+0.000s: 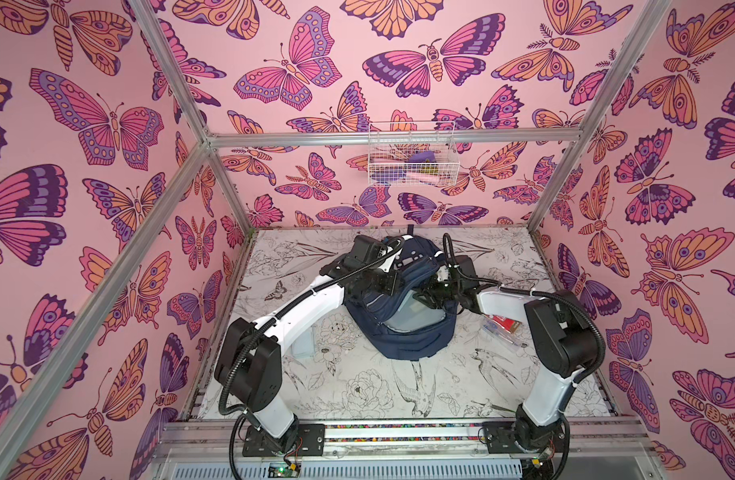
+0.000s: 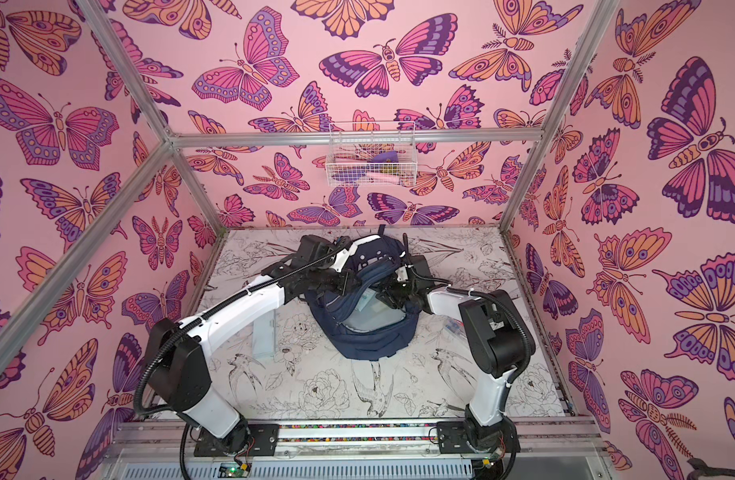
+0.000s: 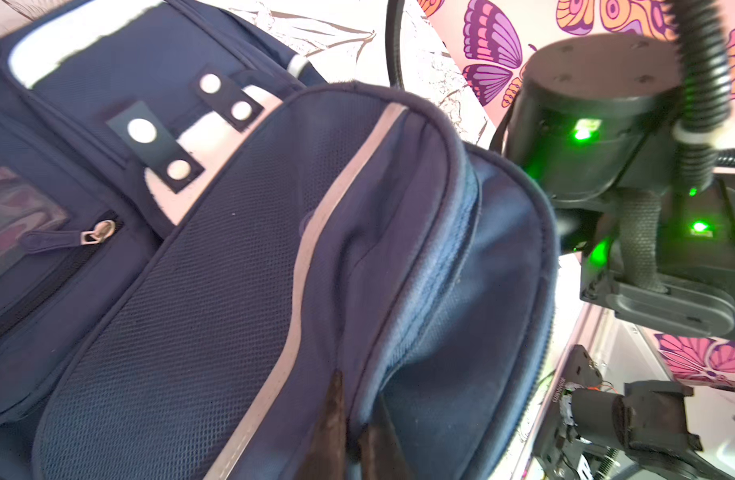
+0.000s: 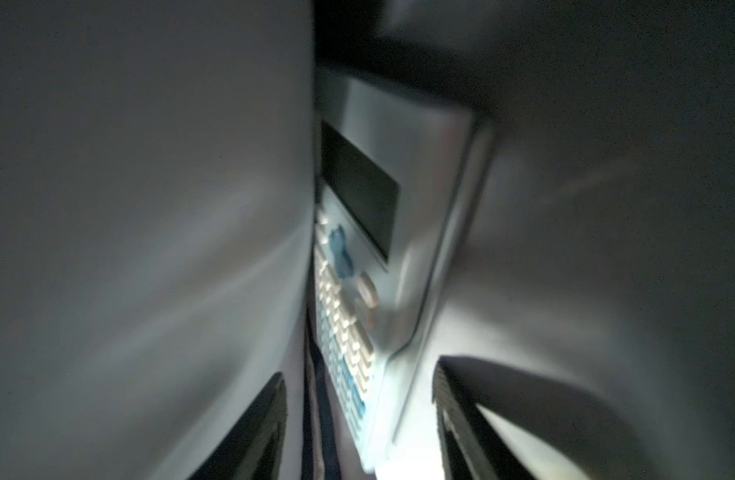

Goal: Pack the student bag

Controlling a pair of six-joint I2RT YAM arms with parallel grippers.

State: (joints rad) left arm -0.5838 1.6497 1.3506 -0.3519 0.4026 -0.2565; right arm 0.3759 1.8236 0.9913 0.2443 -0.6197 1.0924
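Note:
The student bag (image 1: 403, 332) (image 2: 370, 345), navy blue with pale stripes, lies in the middle of the table with its main pocket gaping. My left gripper (image 1: 392, 282) (image 3: 359, 395) is shut on the fabric rim of that opening and holds it up. My right gripper (image 1: 426, 297) (image 4: 359, 370) is down inside the bag, and its jaws stand open. Between and just ahead of them lies a pale calculator (image 4: 357, 249) with a dark screen and white and blue keys, against the grey lining. The fingertips (image 4: 274, 399) do not touch it.
A clear pouch with red and blue items (image 1: 503, 328) lies on the table under my right forearm. A pale flat case (image 1: 305, 345) lies under my left arm. A white wire basket (image 1: 413, 156) hangs on the back wall.

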